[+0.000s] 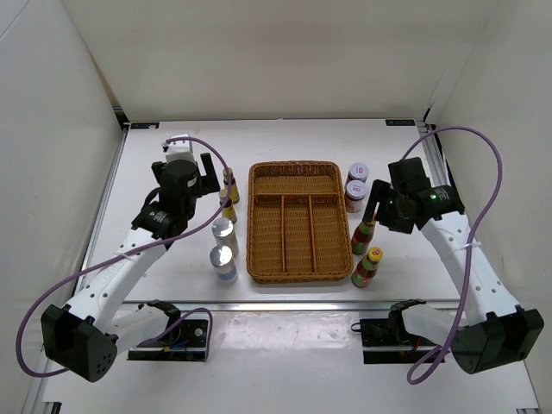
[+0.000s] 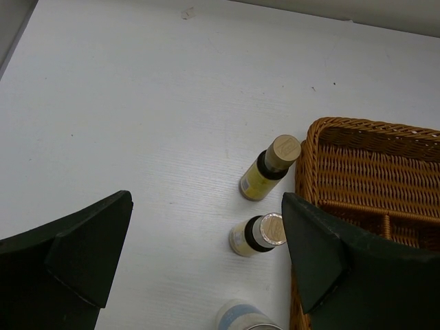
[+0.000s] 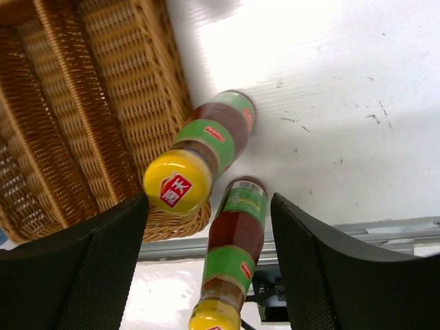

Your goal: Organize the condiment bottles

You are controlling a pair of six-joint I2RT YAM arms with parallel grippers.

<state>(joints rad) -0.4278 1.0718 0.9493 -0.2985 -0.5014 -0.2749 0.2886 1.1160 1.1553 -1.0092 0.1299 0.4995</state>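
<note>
Looking down from above, a white table [image 1: 172, 147] holds a brown wicker tray [image 1: 296, 228] divided into long compartments. No label is readable at this size. Left of the tray, in a line running front to back, stand two white cylinders [image 1: 224, 261] with silver tops, and behind them two dark bottles [image 1: 231, 185] with yellow labels. Right of the tray, two white-lidded jars [image 1: 358, 173] stand at the back and two red sauce bottles [image 1: 368, 267] with yellow caps stand nearer the front. The left arm reaches forward and bends, so the left pincer [image 1: 205, 177] hangs just beside the dark bottles. The right arm bends inward, with the right pincer [image 1: 376, 205] over the farther sauce bottle.

From the left wrist, the pincer's two dark fingers [image 2: 75, 254] stand wide apart, gripping nothing. Below the gap, the dark bottles show tan caps, just beside the tray's woven rim. Their yellow labels show no legible writing. One white cylinder's top peeps in at the bottom edge.

From the right wrist, the fingers [image 3: 330, 261] are likewise spread, with both sauce bottles below the gap. Whether either finger touches a bottle cannot be told. One cap carries a red shield-shaped badge with white characters too small to read. Green bands wrap each bottle. The tray's corner lies just beside them.
</note>
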